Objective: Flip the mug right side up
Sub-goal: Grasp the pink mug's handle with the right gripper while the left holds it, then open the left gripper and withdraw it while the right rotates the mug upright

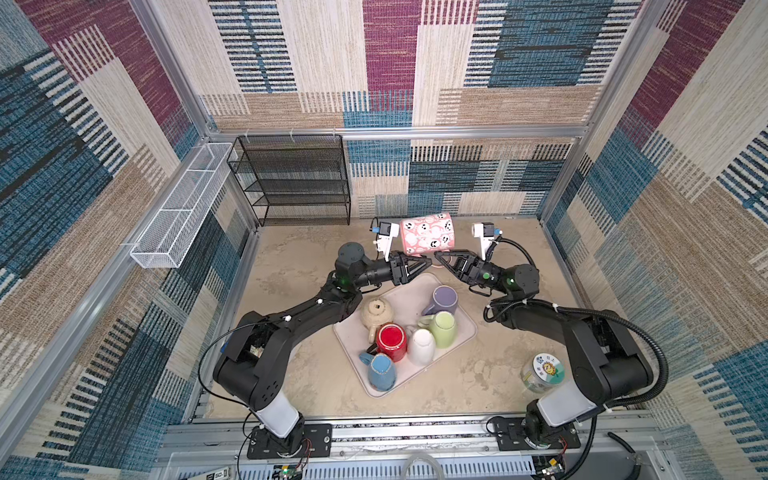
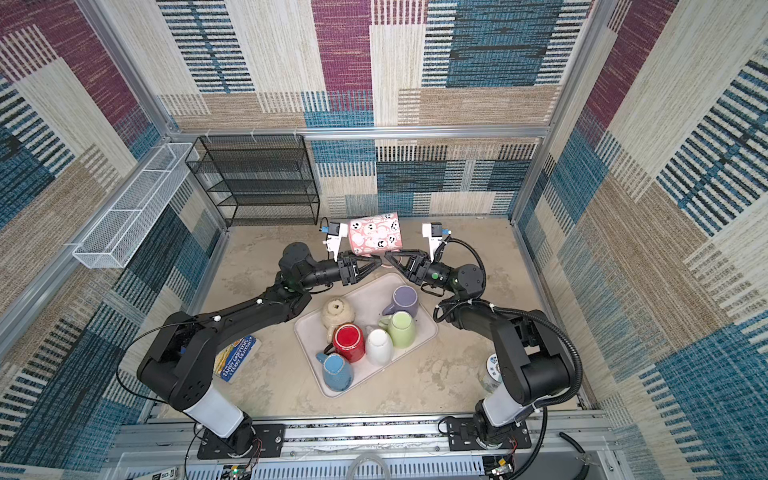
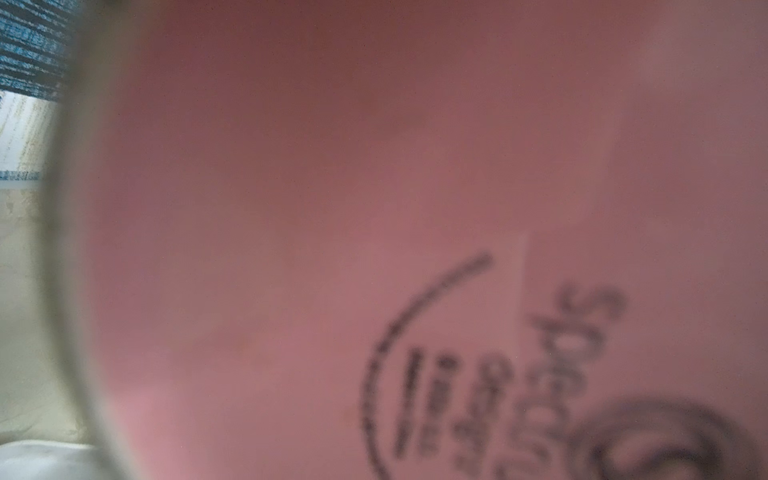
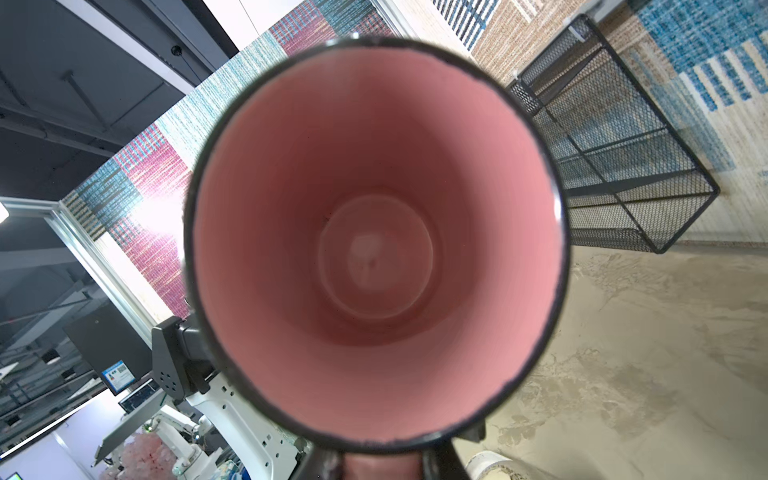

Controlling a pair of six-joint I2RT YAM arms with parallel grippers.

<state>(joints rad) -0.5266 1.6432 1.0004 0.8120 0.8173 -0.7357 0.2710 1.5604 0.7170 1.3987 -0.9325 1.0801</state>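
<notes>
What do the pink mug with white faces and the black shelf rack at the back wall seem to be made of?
The pink cylindrical mug with white faces looks like glazed ceramic: smooth pink inside, a dark rim, a printed stamp under its base. The black mesh shelf rack is probably painted metal: a fine see-through grid, matte.

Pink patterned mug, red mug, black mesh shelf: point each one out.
pink patterned mug [image 1: 426,232]: in a top view, on its printed side wall.
red mug [image 1: 390,338]: in a top view, on its upward-facing end.
black mesh shelf [image 1: 291,178]: in a top view, on its middle mesh tiers.
</notes>
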